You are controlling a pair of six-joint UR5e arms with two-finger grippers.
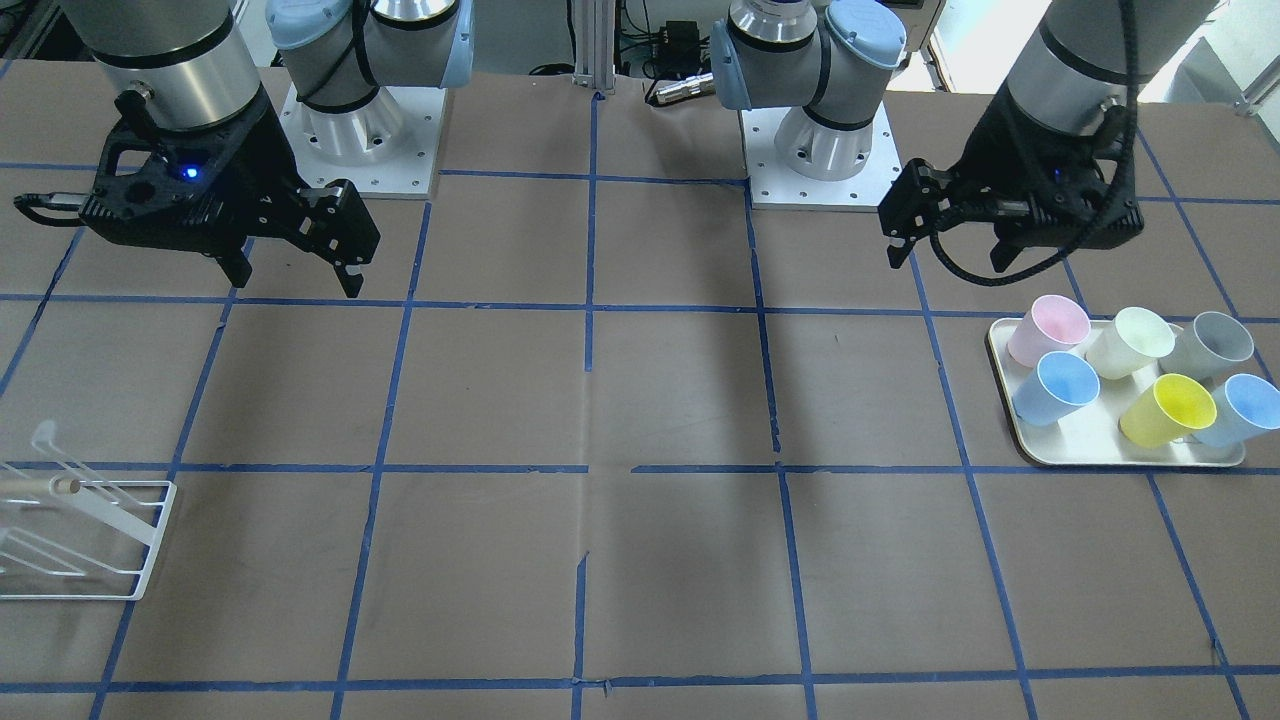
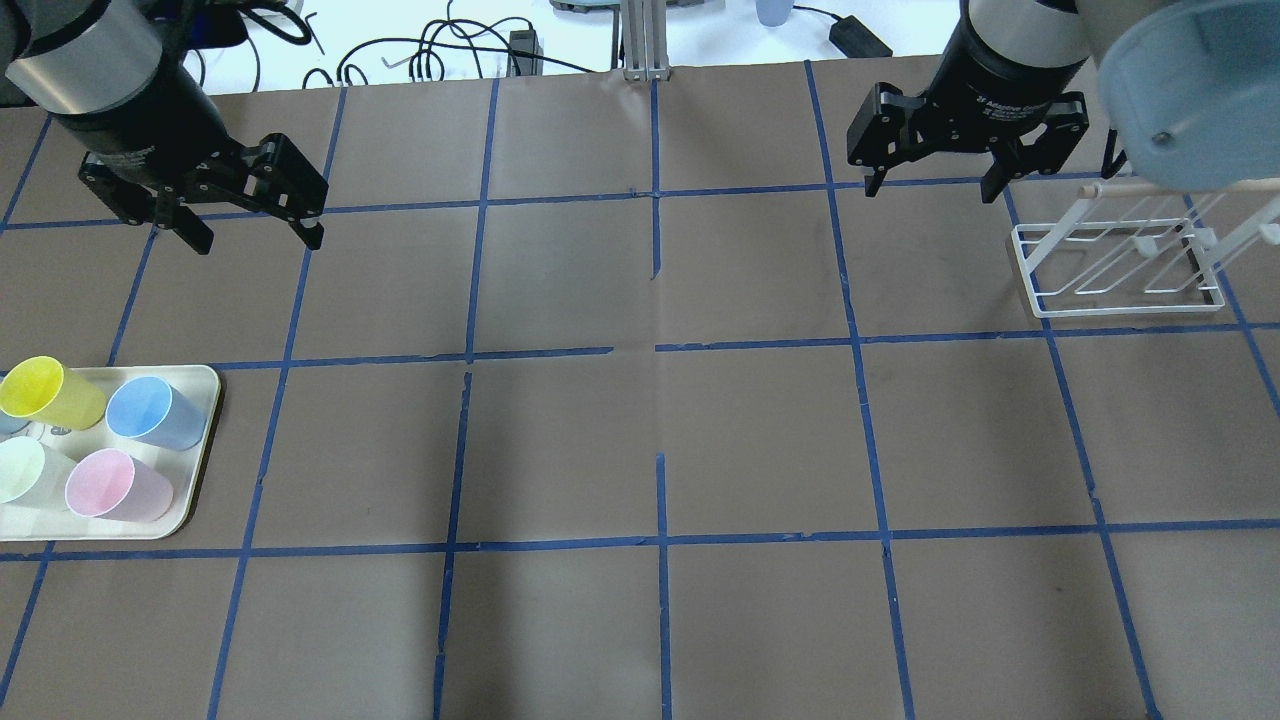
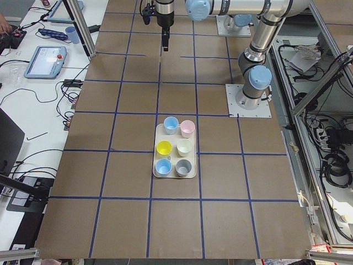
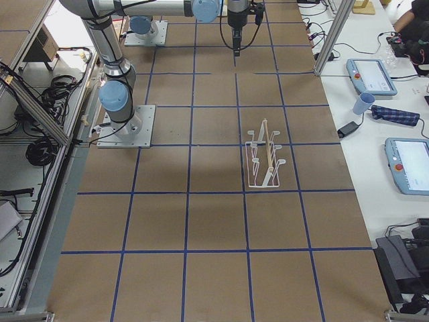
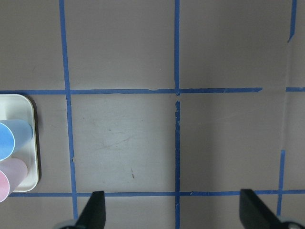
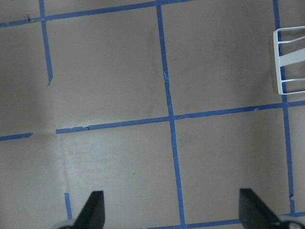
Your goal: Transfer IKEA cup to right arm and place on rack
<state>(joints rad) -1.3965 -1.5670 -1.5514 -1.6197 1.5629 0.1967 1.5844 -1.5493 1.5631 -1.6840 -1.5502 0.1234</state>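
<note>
The bright yellow IKEA cup (image 1: 1165, 410) stands upright in a cream tray (image 1: 1100, 460) among other cups; it also shows in the overhead view (image 2: 50, 392) and the exterior left view (image 3: 164, 147). My left gripper (image 2: 258, 240) hovers open and empty above the table, to one side of the tray; it also shows in the front view (image 1: 948, 262) and in its own wrist view (image 5: 174, 212). My right gripper (image 2: 930, 190) hovers open and empty beside the white wire rack (image 2: 1120, 270); it also shows in the front view (image 1: 296, 285). The rack (image 1: 90, 540) holds nothing.
The tray (image 2: 200, 450) also holds two light blue cups (image 1: 1055, 388), a pink cup (image 2: 115, 487), a pale cream-yellow cup (image 1: 1130, 342) and a grey cup (image 1: 1210, 345). Brown paper with a blue tape grid (image 2: 660, 350) covers the table. Both arm bases (image 1: 815, 150) stand at the robot's edge.
</note>
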